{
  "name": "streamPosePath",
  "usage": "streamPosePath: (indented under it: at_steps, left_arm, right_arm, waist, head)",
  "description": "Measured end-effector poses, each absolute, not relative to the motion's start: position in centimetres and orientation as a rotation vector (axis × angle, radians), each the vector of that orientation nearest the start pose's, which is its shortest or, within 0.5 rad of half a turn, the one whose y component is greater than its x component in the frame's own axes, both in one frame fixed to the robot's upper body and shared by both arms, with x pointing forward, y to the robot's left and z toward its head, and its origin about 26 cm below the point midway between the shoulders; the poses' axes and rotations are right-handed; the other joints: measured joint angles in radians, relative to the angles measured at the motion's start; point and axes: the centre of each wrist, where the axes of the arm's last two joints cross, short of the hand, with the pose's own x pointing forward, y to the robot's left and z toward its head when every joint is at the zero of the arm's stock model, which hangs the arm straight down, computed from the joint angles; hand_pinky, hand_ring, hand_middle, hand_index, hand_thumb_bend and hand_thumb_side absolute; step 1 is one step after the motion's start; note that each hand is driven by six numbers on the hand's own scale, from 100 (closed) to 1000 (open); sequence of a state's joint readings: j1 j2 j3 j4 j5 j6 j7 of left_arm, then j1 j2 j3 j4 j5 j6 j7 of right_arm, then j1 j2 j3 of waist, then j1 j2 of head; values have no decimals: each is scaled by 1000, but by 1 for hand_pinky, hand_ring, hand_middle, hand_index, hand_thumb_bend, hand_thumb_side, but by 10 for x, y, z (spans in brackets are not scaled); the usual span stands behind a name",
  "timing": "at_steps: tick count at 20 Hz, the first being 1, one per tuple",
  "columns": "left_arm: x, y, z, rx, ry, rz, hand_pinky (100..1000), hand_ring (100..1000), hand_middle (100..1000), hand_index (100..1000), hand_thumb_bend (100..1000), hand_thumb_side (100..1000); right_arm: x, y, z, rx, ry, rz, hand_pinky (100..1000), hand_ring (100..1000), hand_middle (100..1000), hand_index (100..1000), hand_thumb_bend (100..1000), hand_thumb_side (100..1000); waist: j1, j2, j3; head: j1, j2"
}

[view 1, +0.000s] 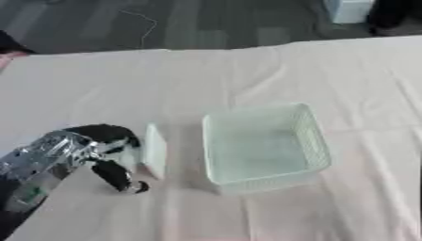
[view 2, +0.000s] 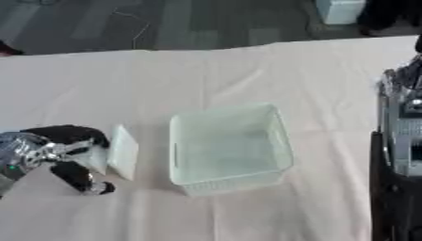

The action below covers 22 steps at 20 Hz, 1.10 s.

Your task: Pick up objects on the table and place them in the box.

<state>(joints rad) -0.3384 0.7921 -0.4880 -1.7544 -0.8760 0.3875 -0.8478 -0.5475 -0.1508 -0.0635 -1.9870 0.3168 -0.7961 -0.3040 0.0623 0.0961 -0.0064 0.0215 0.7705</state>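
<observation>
Left hand [view 1: 111, 155], fingers open, is next to a flat white object [view 1: 154, 150] beside the basket [view 1: 317, 141].

On the table [view 1: 107, 80], a flat object [view 1: 154, 150] stands just left of the box [view 1: 265, 148]
</observation>
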Motion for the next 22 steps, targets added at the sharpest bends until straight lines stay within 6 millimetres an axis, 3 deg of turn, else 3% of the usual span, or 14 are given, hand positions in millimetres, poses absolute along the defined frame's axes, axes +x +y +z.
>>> streamPosePath:
  at_steps: [2,6,7,8,10,14,15,16,17,18,19,20,21,22]
  left_arm:
    - [314,273,126,719,-652,-1686,925,919,943,938,363,441]
    - [317,278,120,713,-619,-1687,732,783,900,922,335,346]
    - [317,278,120,716,-615,-1690,723,774,896,922,338,343]
    - [317,277,119,720,-611,-1693,535,638,828,900,338,295]
    - [317,277,119,736,-600,-1706,404,530,754,891,334,260]
    - [317,279,116,780,-555,-1747,333,468,656,878,375,234]
    - [317,279,115,789,-547,-1759,374,499,706,891,376,248]
    - [318,280,115,800,-539,-1771,219,388,566,856,344,198]
    - [318,280,114,812,-534,-1781,187,365,542,849,331,188]
    - [318,280,114,822,-529,-1791,100,278,459,807,275,146]
    - [318,280,114,831,-528,-1800,100,289,469,815,284,154]
    - [318,280,114,839,-530,-1806,100,219,348,682,181,100]
    - [318,279,114,851,-532,-1813,100,223,358,696,181,100]
    - [318,279,114,865,-533,-1821,100,155,195,506,100,100]
  right_arm:
    - [317,-222,260,217,2914,-66,468,311,303,461,100,926]
    - [317,-222,260,217,2914,-66,468,311,303,461,100,927]
    - [317,-222,260,217,2914,-66,468,311,303,461,100,927]
    - [317,-222,260,217,2914,-66,468,311,303,461,100,927]
    - [317,-222,260,217,2914,-66,468,311,303,461,100,927]
    - [317,-222,260,217,2913,-66,468,311,303,461,100,927]
    - [317,-222,260,216,2913,-66,468,311,303,461,100,927]
    - [317,-222,260,216,2912,-66,468,311,303,461,100,927]
    - [317,-222,261,216,2912,-66,468,311,302,461,100,927]
    - [317,-222,261,215,2911,-65,468,311,302,461,100,927]
    - [317,-222,261,215,2911,-65,468,311,302,461,100,927]
    - [317,-222,261,215,2911,-65,468,311,302,461,100,927]
    - [317,-222,261,215,2911,-65,468,311,302,461,100,927]
    - [317,-222,261,215,2911,-65,468,311,303,461,100,927]
  waist:
    - [0,0,0]
    - [-2,0,1]
    - [-2,0,1]
    - [-2,0,1]
    - [-2,0,2]
    - [-2,0,1]
    - [-2,0,1]
    - [-2,0,1]
    - [-2,0,1]
    - [-2,0,2]
    - [-2,0,2]
    - [-2,0,2]
    - [-2,0,2]
    - [-2,0,2]
  head:
    - [4,0]
    - [6,0]
    - [6,0]
    - [7,0]
    - [9,0]
    - [14,0]
    - [14,0]
    - [14,0]
    - [14,0]
    - [15,0]
    - [15,0]
    - [15,0]
    - [15,0]
    - [15,0]
